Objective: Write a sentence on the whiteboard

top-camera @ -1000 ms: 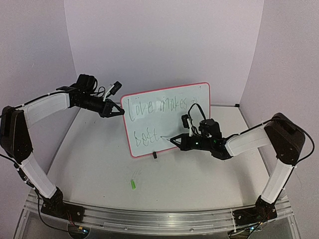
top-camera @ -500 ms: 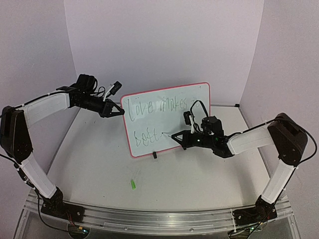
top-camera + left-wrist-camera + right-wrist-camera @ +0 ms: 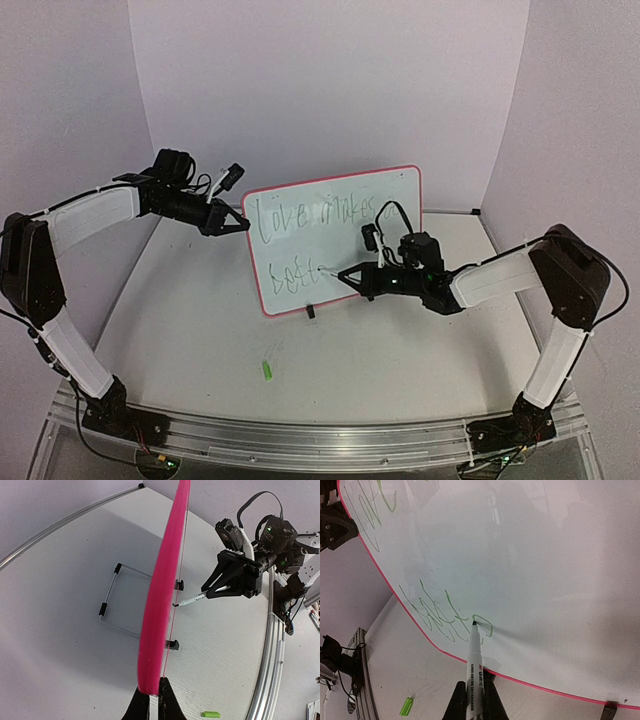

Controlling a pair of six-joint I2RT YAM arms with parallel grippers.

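Whiteboard update: right gripper, clamped on the marker, just slid left partway through the "e", so probably only the rest of it and "r" remain, while left gripper pinches its edge.

Green cap lies on the table (near front edge); marker is uncapped.

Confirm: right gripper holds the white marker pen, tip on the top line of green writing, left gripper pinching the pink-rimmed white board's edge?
Wrong line: the tip of the white marker pen rests on the lower line of green writing, as the right wrist view shows. The rest holds.
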